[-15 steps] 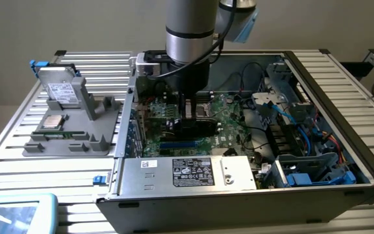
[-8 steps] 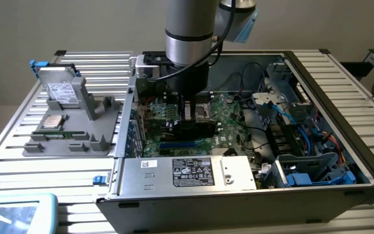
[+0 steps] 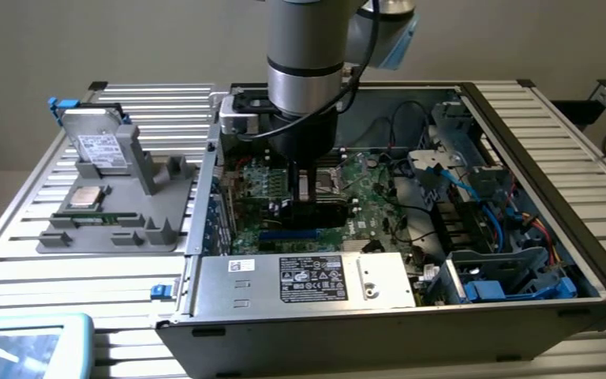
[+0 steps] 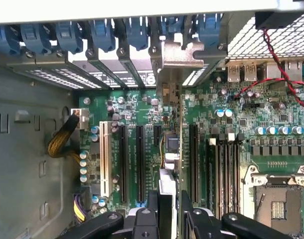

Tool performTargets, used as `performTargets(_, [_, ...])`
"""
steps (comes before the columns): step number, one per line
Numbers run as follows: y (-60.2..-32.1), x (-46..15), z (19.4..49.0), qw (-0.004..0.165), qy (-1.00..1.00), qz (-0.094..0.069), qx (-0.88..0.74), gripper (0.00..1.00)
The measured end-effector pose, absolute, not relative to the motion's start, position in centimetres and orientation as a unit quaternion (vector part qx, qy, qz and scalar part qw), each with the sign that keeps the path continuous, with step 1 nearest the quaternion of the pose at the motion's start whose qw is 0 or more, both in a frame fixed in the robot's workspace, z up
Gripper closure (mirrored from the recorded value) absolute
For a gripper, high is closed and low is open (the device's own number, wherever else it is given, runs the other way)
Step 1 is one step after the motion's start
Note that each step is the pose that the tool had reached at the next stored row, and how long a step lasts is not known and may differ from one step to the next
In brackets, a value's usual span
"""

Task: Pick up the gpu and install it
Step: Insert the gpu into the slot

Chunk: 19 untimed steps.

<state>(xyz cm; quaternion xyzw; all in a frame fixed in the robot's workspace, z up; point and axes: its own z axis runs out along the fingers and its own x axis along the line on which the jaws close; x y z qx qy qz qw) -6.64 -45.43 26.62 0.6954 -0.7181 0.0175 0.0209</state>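
Inside the open computer case (image 3: 514, 260), the gripper (image 3: 308, 207) hangs over the motherboard (image 3: 372, 197), its jaws partly closed on the gpu (image 3: 305, 189). Wrist view: the gpu (image 4: 168, 149) stands edge-on between the jaws above the slots (image 4: 140, 159), bracket at the rear wall; stiff, light, fragile, best pinched by the board's edges.

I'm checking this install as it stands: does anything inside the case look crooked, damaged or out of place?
Nothing stands out. The gpu stands edge-on in the gripper, parallel to the black slots, with its silver bracket at the rear openings. Nothing bent or broken shows on the motherboard.
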Motion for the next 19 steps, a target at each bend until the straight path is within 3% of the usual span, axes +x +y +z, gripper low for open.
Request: performTargets(19, [-45.5,-7.4,25.5,0.020,-0.718,0.017,0.696,0.73])
